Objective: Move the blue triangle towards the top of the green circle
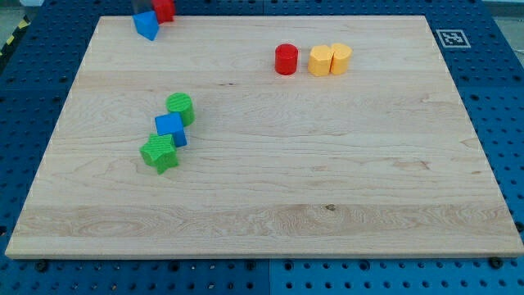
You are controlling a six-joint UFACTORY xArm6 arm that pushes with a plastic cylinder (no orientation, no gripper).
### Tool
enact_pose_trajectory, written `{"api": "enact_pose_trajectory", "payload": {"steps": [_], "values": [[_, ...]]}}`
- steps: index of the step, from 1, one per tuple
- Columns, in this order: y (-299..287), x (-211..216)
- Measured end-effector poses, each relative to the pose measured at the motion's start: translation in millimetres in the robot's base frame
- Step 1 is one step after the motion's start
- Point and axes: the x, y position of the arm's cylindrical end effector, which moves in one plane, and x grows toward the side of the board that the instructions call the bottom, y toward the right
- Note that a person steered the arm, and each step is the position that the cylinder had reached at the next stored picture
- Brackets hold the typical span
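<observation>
- From my remote seat I take the green circle (pixel 180 108) as my landmark; it stands left of the middle of the wooden board (pixel 270 205).
- The blue triangle (pixel 146 25) sits well apart from it, up near the board's top left corner, a red block (pixel 164 10) touching its upper right side.
- So I judge the task barely begun: the triangle has the whole run down toward the circle's top side left to cover.
- A blue cube (pixel 170 129) touches the circle from below-left, and a green star-like block (pixel 159 153) sits just below that.
- Right of the circle, well apart, stand a red cylinder (pixel 286 60) and two yellow blocks (pixel 330 60).
- My tip does not show clearly; there is no claw, so I cannot tell its state.
- A blue pegboard (pixel 491 98) surrounds the board.
</observation>
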Motion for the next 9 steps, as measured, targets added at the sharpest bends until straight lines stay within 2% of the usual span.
{"api": "enact_pose_trajectory", "payload": {"steps": [1,3,4,5,7,8,9], "values": [[14.2,0.0],[6.0,6.7],[1.4,51.3],[0.7,77.3],[-68.9,77.0],[-73.4,85.3],[-34.4,85.7]]}}
